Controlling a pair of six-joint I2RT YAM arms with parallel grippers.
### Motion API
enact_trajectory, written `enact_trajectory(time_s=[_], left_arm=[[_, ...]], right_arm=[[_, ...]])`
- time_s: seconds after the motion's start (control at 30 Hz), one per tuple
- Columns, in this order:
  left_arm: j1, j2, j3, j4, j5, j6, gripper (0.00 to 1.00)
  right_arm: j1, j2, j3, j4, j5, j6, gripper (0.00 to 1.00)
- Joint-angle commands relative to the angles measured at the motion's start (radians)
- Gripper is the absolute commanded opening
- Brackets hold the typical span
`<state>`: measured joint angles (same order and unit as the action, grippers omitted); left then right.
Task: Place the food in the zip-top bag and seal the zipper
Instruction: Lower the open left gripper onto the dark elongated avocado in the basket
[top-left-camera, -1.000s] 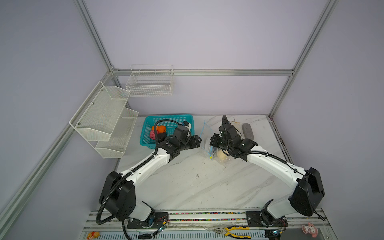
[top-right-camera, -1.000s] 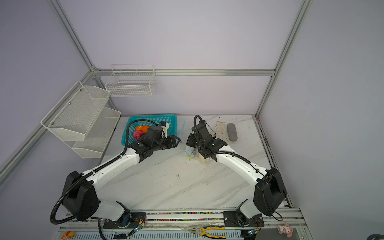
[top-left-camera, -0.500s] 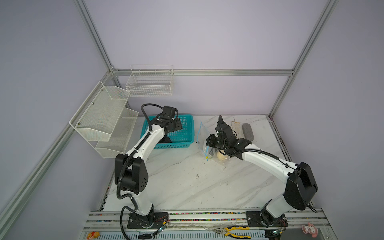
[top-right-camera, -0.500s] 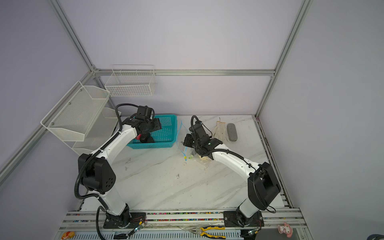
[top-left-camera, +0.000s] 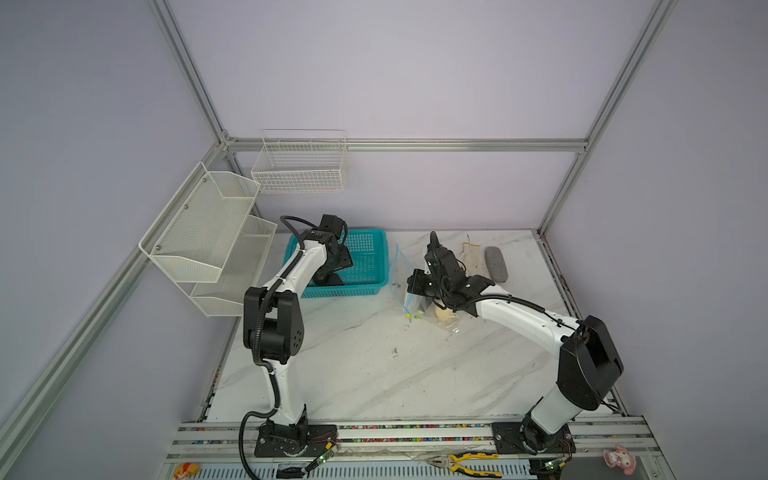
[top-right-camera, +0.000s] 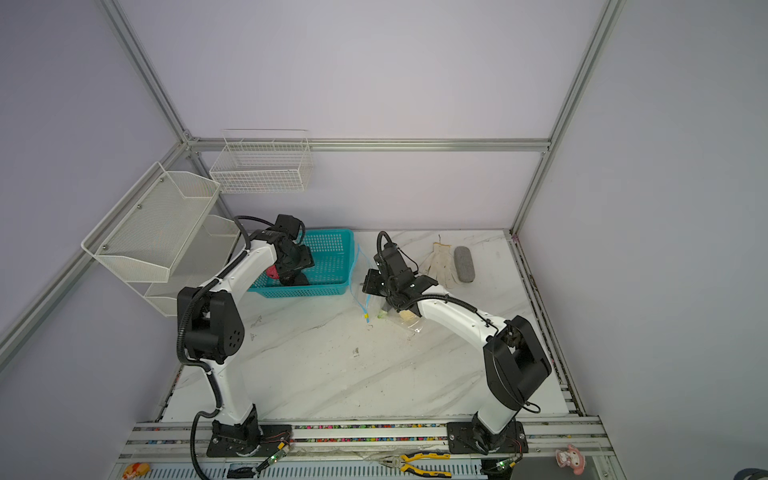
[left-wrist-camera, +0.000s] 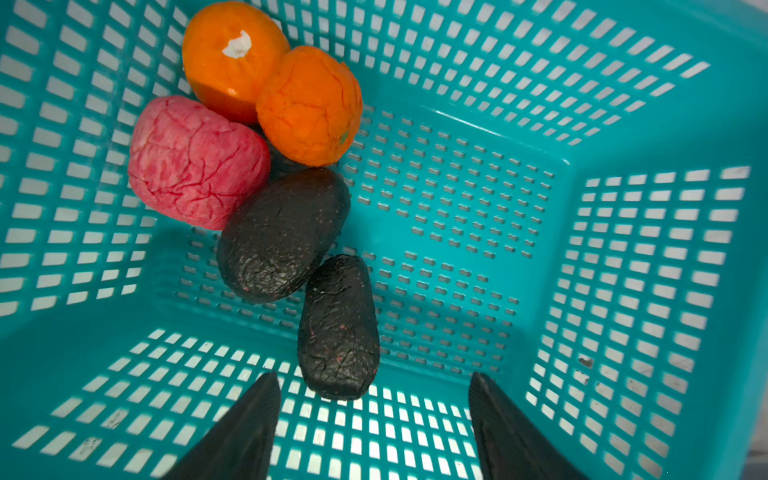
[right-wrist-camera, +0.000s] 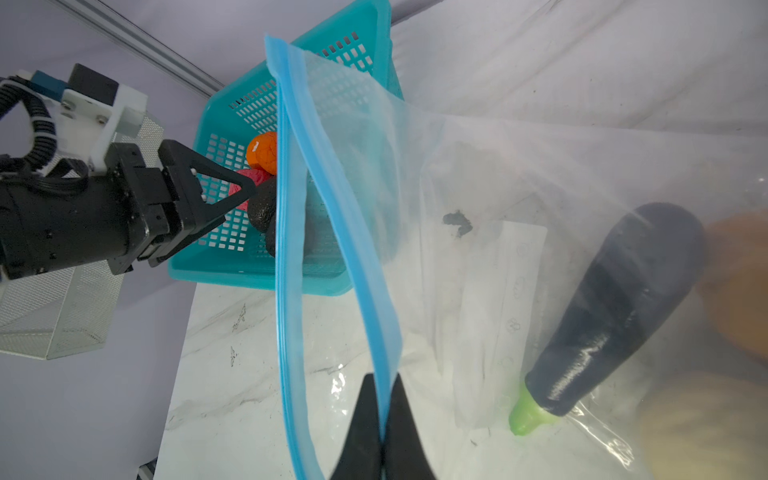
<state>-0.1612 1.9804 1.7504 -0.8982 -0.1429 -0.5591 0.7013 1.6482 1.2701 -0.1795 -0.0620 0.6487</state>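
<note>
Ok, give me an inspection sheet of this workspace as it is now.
Surface: marble table, a few dark smudges.
Job's things: zip-top bag mouth open, eggplant inside; oranges, pink ball, dark lumps in teal basket.
Clutter: glove, grey case by back edge; pliers on front rail.
Hands: left hand open at basket, holding nothing; right hand shut on zipper strip.
Cables: black conduit along left arm, hanging loose.
Surroundings: white wire racks on frame.

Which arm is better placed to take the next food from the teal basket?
Left. The left claw hangs open inside the teal basket, close to a black-brown lump. The right claw is shut on the zipper, holding the mouth of the zip-top bag open.
</note>
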Motion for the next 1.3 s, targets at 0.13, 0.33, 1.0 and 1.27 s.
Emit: enact_trajectory(time_s=[0.13, 0.33, 1.0, 1.27], left_arm=[[0.016, 0.033, 0.107, -0.059, -0.045, -0.007, 0.77], [0.021, 0.073, 0.109, -0.073, -0.042, -0.009, 0.79], [0.026, 0.317, 0.316, -0.077, 0.027, -0.061, 0.65], [0.009, 0.333, 0.335, -0.067, 0.057, -0.069, 0.44]], right_arm=[[0.004, 0.011, 0.038, 0.018, -0.006, -0.011, 0.0], [0.004, 0.013, 0.037, 0.019, -0.012, -0.011, 0.0], [0.004, -0.048, 0.002, 0.013, 0.009, 0.007, 0.0], [0.005, -0.057, -0.002, 0.015, 0.009, 0.009, 0.0]])
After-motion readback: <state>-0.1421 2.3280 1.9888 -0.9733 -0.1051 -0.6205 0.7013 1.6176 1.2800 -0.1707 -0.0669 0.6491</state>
